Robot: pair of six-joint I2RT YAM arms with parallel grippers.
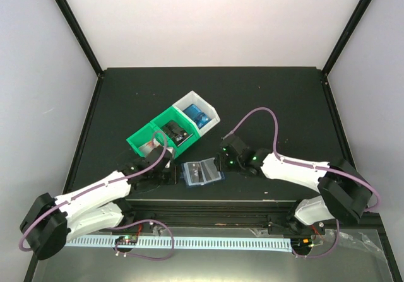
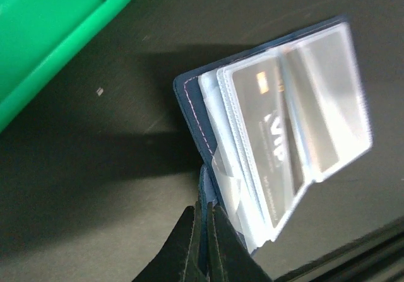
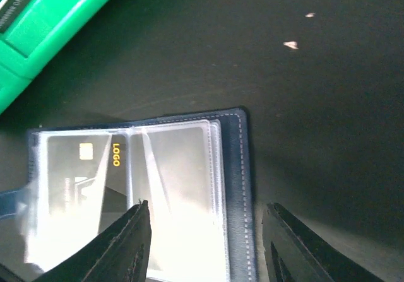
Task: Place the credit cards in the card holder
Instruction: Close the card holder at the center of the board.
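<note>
The dark blue card holder (image 1: 202, 171) lies open on the table between my grippers, clear sleeves up. A black card (image 2: 271, 137) sits in one sleeve; it also shows in the right wrist view (image 3: 82, 168) with "LOGO" on it. My left gripper (image 2: 210, 209) is shut on the holder's blue clasp tab at its left edge. My right gripper (image 3: 205, 231) is open, its jaws straddling the holder's right half (image 3: 233, 181) just above it. Blue cards (image 1: 199, 115) lie in the white bin and black cards (image 1: 175, 132) in the green bin.
The green bin (image 1: 148, 140) and the white bin (image 1: 189, 102) stand side by side just behind the holder. The green bin's wall shows at the top left of both wrist views (image 2: 44, 29) (image 3: 44, 17). The table's front edge is close below the holder.
</note>
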